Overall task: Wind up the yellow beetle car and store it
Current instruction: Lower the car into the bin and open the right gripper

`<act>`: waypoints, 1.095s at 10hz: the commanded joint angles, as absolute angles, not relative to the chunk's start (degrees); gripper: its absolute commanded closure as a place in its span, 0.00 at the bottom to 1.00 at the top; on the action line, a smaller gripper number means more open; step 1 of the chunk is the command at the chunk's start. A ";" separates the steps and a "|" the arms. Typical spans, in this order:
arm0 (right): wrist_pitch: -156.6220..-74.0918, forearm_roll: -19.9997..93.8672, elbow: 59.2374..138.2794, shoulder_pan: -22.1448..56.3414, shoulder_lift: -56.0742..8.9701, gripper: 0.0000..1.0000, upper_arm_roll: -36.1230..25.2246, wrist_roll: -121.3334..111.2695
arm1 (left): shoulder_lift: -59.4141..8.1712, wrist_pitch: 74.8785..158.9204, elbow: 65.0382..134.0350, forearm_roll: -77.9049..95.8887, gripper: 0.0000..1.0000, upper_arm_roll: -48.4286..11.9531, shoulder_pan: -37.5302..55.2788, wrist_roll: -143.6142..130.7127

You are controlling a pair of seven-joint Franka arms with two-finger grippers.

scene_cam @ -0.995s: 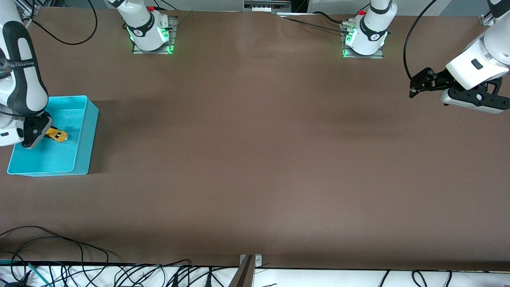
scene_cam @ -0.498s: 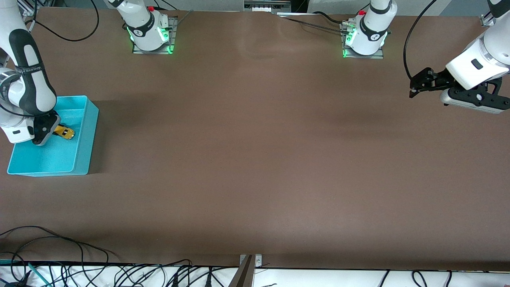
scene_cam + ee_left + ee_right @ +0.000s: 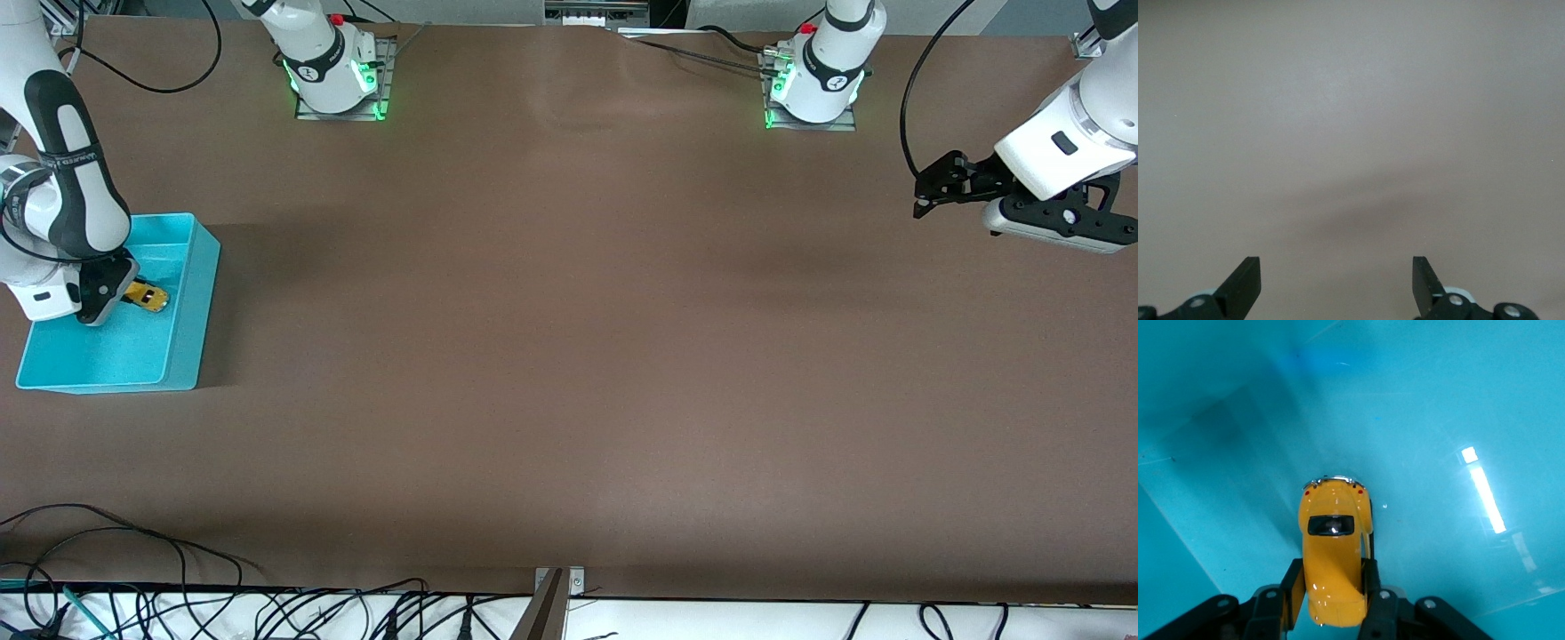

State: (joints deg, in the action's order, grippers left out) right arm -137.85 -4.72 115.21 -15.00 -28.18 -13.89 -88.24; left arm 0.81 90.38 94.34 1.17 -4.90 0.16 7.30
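The yellow beetle car [image 3: 147, 296] [image 3: 1333, 550] is a tiny rounded toy with a dark window. My right gripper [image 3: 124, 292] [image 3: 1333, 577] is shut on its sides and holds it inside the turquoise bin [image 3: 182, 347], over the bin's floor [image 3: 1438, 420]. Whether its wheels touch the floor I cannot tell. My left gripper [image 3: 929, 188] [image 3: 1337, 273] hangs open over bare table at the left arm's end, nothing between its black fingers [image 3: 1245, 280].
The turquoise bin stands at the right arm's end of the brown table [image 3: 569, 356]. Cables [image 3: 133, 587] lie along the table edge nearest the front camera. Both arm bases [image 3: 333, 67] stand along the edge farthest from it.
My right gripper has carried the car a little toward the bin's wall on the middle-of-table side and slightly farther from the front camera. The left arm has not moved.
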 commanded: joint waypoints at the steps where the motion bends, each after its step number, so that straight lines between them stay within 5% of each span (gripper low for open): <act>1: -138.34 -4.40 115.05 -15.03 -28.74 0.41 -13.27 -88.16 | 0.44 90.00 93.25 0.79 0.00 -5.01 0.26 6.68; 2: -138.34 -4.39 114.96 -15.12 -28.31 0.00 -13.27 -88.59 | 0.44 90.00 93.25 0.70 0.00 -5.01 0.26 6.77; 6: -131.95 -4.39 110.23 -14.33 -25.68 0.00 -11.69 -87.54 | 0.44 90.00 93.16 0.53 0.00 -5.27 0.35 6.68; 11: -112.80 -4.31 99.78 -9.58 -15.58 0.00 -8.90 -68.26 | 0.53 90.00 93.08 0.44 0.00 -5.80 0.18 6.77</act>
